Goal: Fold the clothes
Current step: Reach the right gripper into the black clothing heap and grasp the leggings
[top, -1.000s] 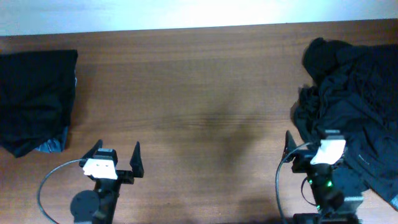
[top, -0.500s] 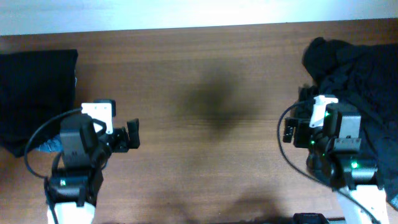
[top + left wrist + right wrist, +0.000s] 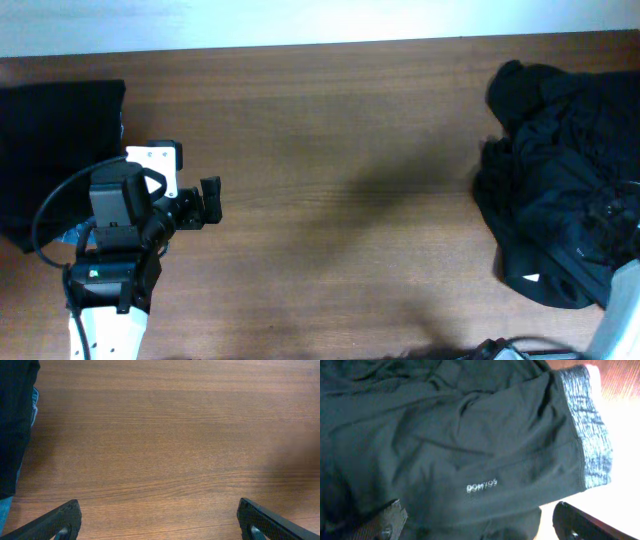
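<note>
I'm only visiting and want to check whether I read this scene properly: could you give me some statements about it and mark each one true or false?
1. The left hand is open above the bare wooden table. True.
2. The right hand is clamped on a black garment. False: its fingers stand open over the garment, holding nothing.
3. That garment shows a small white logo and a grey waistband. True.
4. The crumpled pile of black clothes lies on the left arm's side. False: it lies on the right arm's side; a flatter black stack is on the left.
</note>
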Tool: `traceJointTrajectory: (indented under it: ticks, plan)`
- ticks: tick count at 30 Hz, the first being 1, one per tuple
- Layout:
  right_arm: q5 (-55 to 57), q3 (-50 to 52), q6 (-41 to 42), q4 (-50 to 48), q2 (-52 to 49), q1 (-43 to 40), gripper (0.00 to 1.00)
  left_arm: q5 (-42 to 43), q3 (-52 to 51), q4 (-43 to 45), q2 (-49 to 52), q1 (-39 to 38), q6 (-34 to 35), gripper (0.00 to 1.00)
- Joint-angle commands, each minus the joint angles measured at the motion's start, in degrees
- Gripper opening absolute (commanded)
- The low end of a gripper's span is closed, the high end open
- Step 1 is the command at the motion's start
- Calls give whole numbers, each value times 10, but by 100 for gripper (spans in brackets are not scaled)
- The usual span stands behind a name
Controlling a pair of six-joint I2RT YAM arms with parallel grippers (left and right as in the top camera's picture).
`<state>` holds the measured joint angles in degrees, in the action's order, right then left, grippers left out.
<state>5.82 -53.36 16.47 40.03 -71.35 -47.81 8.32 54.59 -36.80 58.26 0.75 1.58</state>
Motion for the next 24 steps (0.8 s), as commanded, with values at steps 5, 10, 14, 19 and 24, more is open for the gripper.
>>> traceJointTrajectory:
  ticks: [5, 10, 14, 19, 24]
  plan:
    - [-17, -12, 26, -69, -158, -10, 100, 4, 13, 12, 3, -2, 1, 99]
    - [-39, -12, 25, -160, -236, -10, 100, 4, 13, 12, 3, -2, 1, 99]
    - [-48, -12, 25, -180, -269, -10, 56, 4, 13, 12, 3, -2, 1, 99]
    - [-160, -42, 25, -176, -251, -10, 4, 4, 13, 12, 3, -2, 1, 99]
    - [-294, -152, 23, -117, -195, 6, 4, 4, 13, 12, 3, -2, 1, 99]
